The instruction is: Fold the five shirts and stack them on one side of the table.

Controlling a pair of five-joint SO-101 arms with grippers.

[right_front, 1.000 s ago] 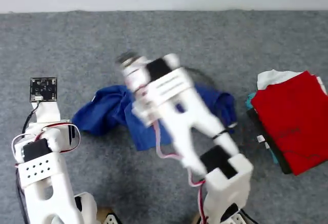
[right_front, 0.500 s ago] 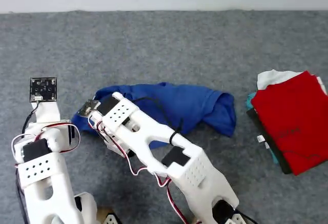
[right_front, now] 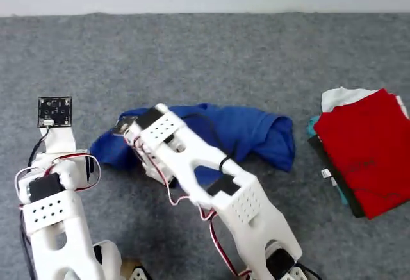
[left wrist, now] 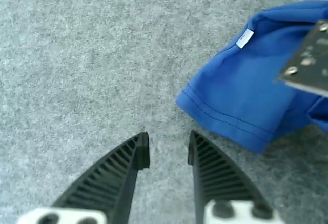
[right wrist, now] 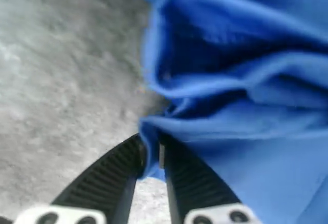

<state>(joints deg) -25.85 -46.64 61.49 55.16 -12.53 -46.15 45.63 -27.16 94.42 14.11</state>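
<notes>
On table (right_front: pixel 256 56) — right end effector (right wrist: pixel 151 149) pinching blue shirt (right wrist: pixel 246 80); left end effector (left wrist: pixel 167 142) parted, empty

White arms (right_front: pixel 246 209), red cables (right_front: pixel 169 193), black ribbed end effector fingers (left wrist: pixel 125 170)

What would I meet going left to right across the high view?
First the left arm → crumpled blue shirt → stack of folded shirts, with a red shirt on top.

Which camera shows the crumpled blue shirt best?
The high view: most of the crumpled blue cloth shirt shows, an arm across it. Left wrist view: one hemmed corner; right wrist view: folds pinched by the right gripper.
</notes>
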